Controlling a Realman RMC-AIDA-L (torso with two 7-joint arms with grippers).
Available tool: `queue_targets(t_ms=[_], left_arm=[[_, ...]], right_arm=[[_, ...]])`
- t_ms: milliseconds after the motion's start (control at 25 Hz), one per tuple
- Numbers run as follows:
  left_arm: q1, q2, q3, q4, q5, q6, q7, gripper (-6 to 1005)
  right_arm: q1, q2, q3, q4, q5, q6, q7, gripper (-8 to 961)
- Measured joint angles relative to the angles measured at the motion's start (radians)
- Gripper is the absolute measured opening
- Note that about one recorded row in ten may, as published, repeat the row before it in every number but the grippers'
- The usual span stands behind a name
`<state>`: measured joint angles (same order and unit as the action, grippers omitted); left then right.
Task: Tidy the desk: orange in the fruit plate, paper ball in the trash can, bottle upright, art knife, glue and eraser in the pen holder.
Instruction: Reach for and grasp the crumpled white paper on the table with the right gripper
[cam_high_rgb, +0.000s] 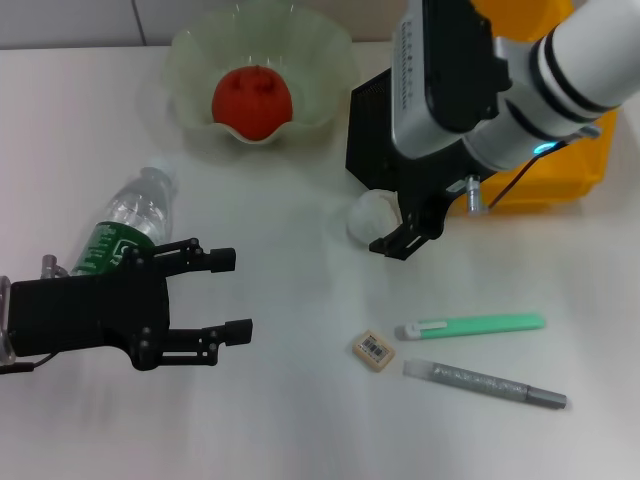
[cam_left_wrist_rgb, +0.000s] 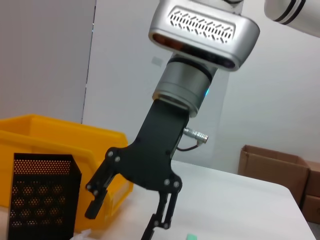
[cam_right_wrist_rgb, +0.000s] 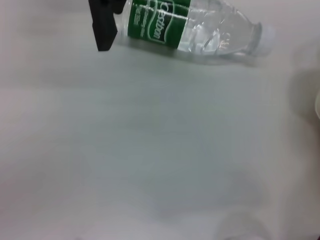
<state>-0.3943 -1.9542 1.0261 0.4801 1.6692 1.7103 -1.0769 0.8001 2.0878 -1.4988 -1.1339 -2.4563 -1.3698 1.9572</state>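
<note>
While the red-orange round orange already sits inside the translucent pale-green fruit plate with its scalloped rim at the far side of the white bench, the rest of the tidying looks undone. The right pincer hangs just over the small crumpled white paper ball, which lies on the bench right in front of the black metal-mesh pen holder; its fingers stand apart and hold nothing, as the left wrist view also shows. The bright yellow plastic trash can is at the far right, largely hidden behind the right arm. The left pincer hovers well above the bench at the near left, fingers spread and empty, just beside the clear plastic bottle with a green label, which lies on its side. Near the right front lie the small beige eraser with a barcode label, a green pen-shaped tool that is probably the art knife, and a grey stick, likely the glue. My guess is the paper ball is the step in hand. The wad is light and sits close to the holder, so a closing finger could nudge it away or strike the mesh; a loose pinch might drop it short of the bin.
</note>
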Motion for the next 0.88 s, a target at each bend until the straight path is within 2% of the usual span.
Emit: queue_targets(t_ms=[880], left_arm=[[-0.001, -0.005, -0.009, 0.000, 0.000, 0.000, 0.000, 833]], right_arm=[[-0.004, 0.000, -0.143, 0.135, 0.006, 0.240, 0.008, 718]])
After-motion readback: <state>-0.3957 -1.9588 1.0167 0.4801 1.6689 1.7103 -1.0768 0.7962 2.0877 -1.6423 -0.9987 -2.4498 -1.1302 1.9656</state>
